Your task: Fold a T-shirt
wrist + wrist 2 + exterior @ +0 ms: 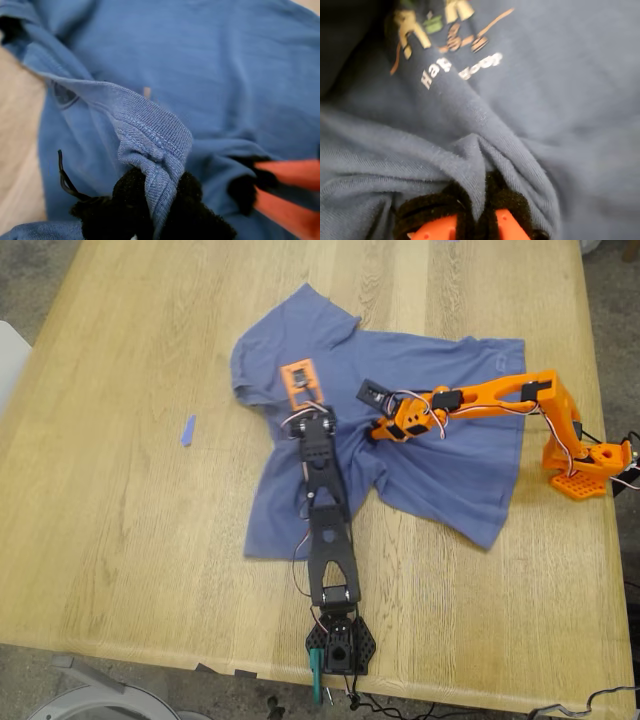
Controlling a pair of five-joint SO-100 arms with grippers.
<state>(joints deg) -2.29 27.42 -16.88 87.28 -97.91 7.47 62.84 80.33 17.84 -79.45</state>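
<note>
The blue-purple T-shirt (450, 460) lies rumpled on the wooden table (120, 540), bunched at its middle where both arms meet. My first gripper (159, 200), on the black arm (328, 530), is shut on a ribbed, stitched edge of the T-shirt (200, 60), lifted into a fold. My second gripper (480, 210), on the orange arm (490, 395), is shut on a pinched ridge of the T-shirt (560, 100) just below the cartoon print (445, 30) and white lettering (460, 67). In the exterior view the first gripper (308, 410) and second gripper (378, 432) are close together.
A small blue tape scrap (188, 430) lies on the table toward the exterior view's left. The black arm's base (340, 645) is at the near table edge, the orange arm's base (585, 465) at the exterior view's right edge. Bare wood (15, 150) shows beside the shirt.
</note>
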